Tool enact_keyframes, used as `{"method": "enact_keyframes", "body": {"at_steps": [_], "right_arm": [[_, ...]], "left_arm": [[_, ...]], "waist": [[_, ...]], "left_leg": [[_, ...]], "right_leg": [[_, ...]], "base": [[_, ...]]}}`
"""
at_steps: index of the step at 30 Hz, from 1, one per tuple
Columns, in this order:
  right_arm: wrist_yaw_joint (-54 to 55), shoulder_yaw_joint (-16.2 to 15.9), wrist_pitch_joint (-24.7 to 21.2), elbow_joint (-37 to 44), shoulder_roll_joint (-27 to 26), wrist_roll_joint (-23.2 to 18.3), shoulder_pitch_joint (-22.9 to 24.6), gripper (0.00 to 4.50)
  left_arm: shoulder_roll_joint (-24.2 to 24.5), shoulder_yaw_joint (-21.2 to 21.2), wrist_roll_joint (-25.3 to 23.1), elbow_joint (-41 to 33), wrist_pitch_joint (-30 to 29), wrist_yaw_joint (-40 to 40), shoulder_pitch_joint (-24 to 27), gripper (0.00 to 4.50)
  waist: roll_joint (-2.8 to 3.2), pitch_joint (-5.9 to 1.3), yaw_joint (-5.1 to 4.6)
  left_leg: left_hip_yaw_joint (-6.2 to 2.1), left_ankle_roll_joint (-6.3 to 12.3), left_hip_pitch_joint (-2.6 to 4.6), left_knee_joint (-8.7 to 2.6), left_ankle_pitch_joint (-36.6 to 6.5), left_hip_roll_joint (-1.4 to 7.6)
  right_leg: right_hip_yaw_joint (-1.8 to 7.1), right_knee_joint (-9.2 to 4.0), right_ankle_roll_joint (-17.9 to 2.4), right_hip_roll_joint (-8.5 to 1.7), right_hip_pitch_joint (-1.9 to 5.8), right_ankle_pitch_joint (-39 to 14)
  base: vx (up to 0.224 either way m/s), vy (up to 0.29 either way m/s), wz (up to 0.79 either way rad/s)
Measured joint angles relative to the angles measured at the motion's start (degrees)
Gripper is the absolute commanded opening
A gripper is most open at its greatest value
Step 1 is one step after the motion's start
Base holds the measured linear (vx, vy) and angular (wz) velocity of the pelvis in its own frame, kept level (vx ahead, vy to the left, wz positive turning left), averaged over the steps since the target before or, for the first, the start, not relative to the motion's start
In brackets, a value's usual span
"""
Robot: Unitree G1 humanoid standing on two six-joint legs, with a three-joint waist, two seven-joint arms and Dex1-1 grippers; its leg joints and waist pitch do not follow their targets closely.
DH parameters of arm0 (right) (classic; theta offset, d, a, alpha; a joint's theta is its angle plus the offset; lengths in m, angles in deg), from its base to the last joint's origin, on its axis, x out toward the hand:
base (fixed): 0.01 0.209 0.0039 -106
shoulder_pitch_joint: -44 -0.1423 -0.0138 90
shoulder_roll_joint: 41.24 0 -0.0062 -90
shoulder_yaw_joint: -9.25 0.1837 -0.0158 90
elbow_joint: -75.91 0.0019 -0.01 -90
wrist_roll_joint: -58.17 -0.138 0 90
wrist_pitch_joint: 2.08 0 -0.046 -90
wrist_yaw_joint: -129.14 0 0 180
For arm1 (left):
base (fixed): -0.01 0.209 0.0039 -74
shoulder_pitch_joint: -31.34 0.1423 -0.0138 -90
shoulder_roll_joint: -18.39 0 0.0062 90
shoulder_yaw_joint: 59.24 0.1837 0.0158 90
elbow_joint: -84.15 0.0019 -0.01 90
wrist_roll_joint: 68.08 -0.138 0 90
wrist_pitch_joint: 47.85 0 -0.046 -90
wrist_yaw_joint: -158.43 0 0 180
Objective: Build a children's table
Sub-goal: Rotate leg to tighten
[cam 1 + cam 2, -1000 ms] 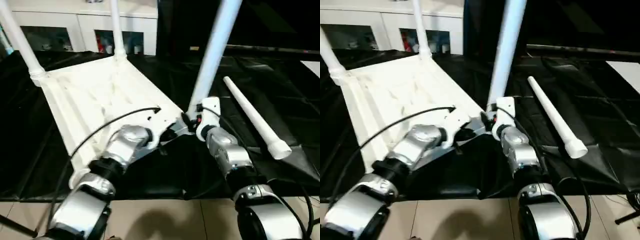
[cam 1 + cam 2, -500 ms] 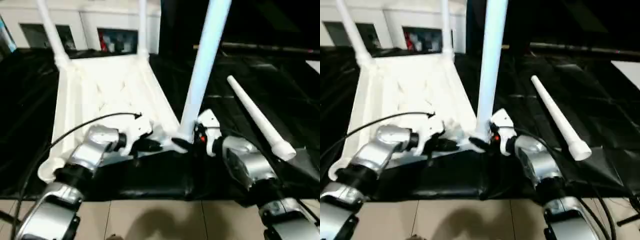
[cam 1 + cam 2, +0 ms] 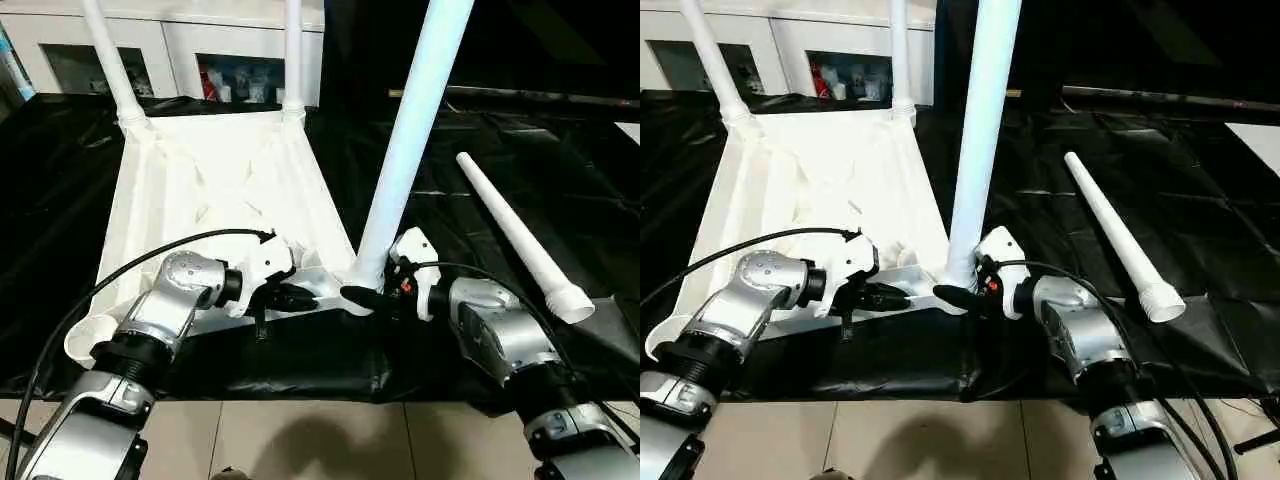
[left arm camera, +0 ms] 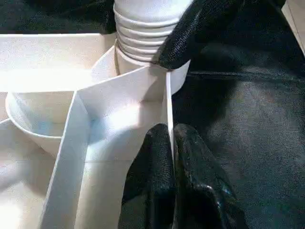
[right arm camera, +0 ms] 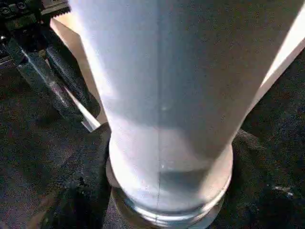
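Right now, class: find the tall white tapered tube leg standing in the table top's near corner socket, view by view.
Left eye: right of centre, upright leg.
Right eye: centre.
Left wrist: ribbed base, upper middle.
Right wrist: close up, across the picture.
Shared landmark: right gripper at the leg's base.

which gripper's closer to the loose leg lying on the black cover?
Right. The right gripper is at the base of the upright leg, beside the loose leg. The left gripper sits farther off, on the tabletop's rim.

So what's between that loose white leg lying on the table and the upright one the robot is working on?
In the left eye view, the right gripper and its arm, and black table cover, separate the loose leg from the upright leg.
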Motion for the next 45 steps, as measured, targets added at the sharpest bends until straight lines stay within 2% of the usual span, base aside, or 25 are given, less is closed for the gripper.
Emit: {"method": "enact_keyframes", "body": {"at_steps": [3, 6, 9, 16, 21, 22, 26, 27, 29, 34, 39, 45], "right_arm": [[3.49, 1.07, -0.04, -0.49, -1.65, -0.13, 0.23, 2.74], [10.68, 3.85, -0.05, -2.19, -4.53, -0.12, 0.13, 2.74], [16.54, 5.16, 0.05, -3.50, -6.37, -0.03, -0.49, 2.74], [38.80, 9.07, 3.23, -11.19, -12.51, 2.49, -5.39, 2.73], [41.87, 9.53, 4.73, -12.62, -13.46, 3.68, -6.09, 2.73], [41.78, 9.57, 5.04, -12.86, -13.70, 3.64, -6.14, 3.29], [39.72, 10.40, 6.34, -13.79, -14.09, 2.78, -6.22, 3.52], [38.72, 10.47, 6.33, -13.79, -13.83, 2.54, -6.22, 3.76], [36.58, 10.49, 6.23, -13.76, -13.19, 1.95, -6.22, 3.89], [26.80, 8.05, 5.77, -10.71, -9.44, 1.80, -4.36, 3.89], [11.85, 3.20, 4.00, -3.12, -2.77, 1.08, -0.22, 3.89], [2.66, 1.02, 2.77, 0.72, 0.43, -0.23, 1.20, 3.89]], "left_arm": [[-0.38, -0.06, -0.26, 0.07, -0.23, -1.90, -0.01, 0.00], [-2.65, -0.16, -1.90, 1.25, -0.38, -6.58, -0.80, 0.00], [-4.37, -0.15, -3.10, 2.59, -0.53, -9.94, -1.78, 0.00], [-11.83, -0.16, -5.83, 7.55, -3.94, -22.58, -5.96, 0.00], [-13.55, -0.13, -6.65, 8.07, -4.15, -24.82, -6.48, 0.00], [-13.59, -0.12, -6.72, 8.07, -4.14, -24.89, -6.48, 0.00], [-13.53, -0.12, -6.85, 8.08, -4.00, -24.69, -6.47, 0.00], [-13.40, -0.12, -6.83, 8.06, -3.87, -24.27, -6.45, 0.00], [-12.96, -0.12, -6.69, 7.80, -3.51, -23.07, -6.23, 0.00], [-9.83, 0.04, -5.56, 4.98, -1.35, -16.45, -3.87, 0.00], [-4.80, 0.07, -2.72, 1.51, 0.73, -6.92, -0.92, 0.00], [-2.22, -0.03, -1.01, 0.11, 1.46, -1.26, 0.44, 0.00]], "waist": [[-0.02, 0.00, -0.05], [-0.02, 0.00, -0.26], [-0.02, 0.00, -0.31], [0.02, -0.03, -0.29], [0.09, -0.07, 0.09], [0.09, -0.07, 0.09], [0.10, -0.07, 0.03], [0.10, -0.07, 0.02], [0.10, -0.07, 0.06], [0.16, -0.08, 0.15], [0.18, -0.06, 0.20], [0.17, -0.06, 0.12]], "left_leg": [[0.00, 0.00, 0.03, 0.01, 0.00, 0.00], [0.02, -0.01, 0.07, 0.02, 0.00, -0.01], [0.01, -0.02, 0.08, -0.01, 0.00, -0.01], [0.01, -0.04, 0.08, 0.00, 0.02, -0.05], [0.02, 0.12, 0.02, 0.00, 0.08, -0.07], [0.03, 0.13, 0.02, 0.00, 0.08, -0.07], [0.03, 0.14, 0.02, 0.00, 0.09, -0.06], [0.03, 0.14, 0.02, 0.00, 0.09, -0.06], [0.03, 0.14, 0.01, -0.02, 0.09, -0.06], [0.03, 0.24, 0.01, -0.06, 0.15, -0.05], [0.03, 0.23, 0.03, -0.08, 0.15, -0.02], [0.03, 0.23, 0.01, -0.07, 0.15, -0.01]], "right_leg": [[0.01, 0.06, 0.00, 0.00, 0.01, 0.01], [0.06, 0.13, -0.03, -0.01, 0.05, 0.03], [0.06, 0.18, -0.02, 0.00, 0.05, 0.03], [0.07, 0.09, -0.01, -0.01, 0.04, 0.02], [0.06, -0.13, 0.06, -0.01, 0.07, -0.05], [0.06, -0.16, 0.06, -0.02, 0.09, -0.05], [0.06, -0.18, 0.05, -0.02, 0.10, -0.04], [0.06, -0.18, 0.05, -0.02, 0.10, -0.04], [0.04, -0.19, 0.05, -0.02, 0.10, -0.04], [0.01, -0.20, 0.04, -0.02, 0.11, -0.03], [-0.01, -0.18, 0.02, -0.02, 0.16, -0.01], [0.00, -0.16, -0.01, -0.03, 0.17, 0.04]], "base": [[0.000, 0.000, 0.00], [0.000, 0.000, 0.00], [0.000, 0.000, 0.00], [0.000, 0.000, 0.00], [0.000, 0.000, 0.00], [0.000, 0.000, 0.00], [0.000, 0.000, 0.00], [0.000, 0.000, 0.00], [0.000, 0.000, 0.00], [0.000, 0.000, 0.00], [0.000, 0.000, 0.00], [0.000, 0.000, 0.00]]}}
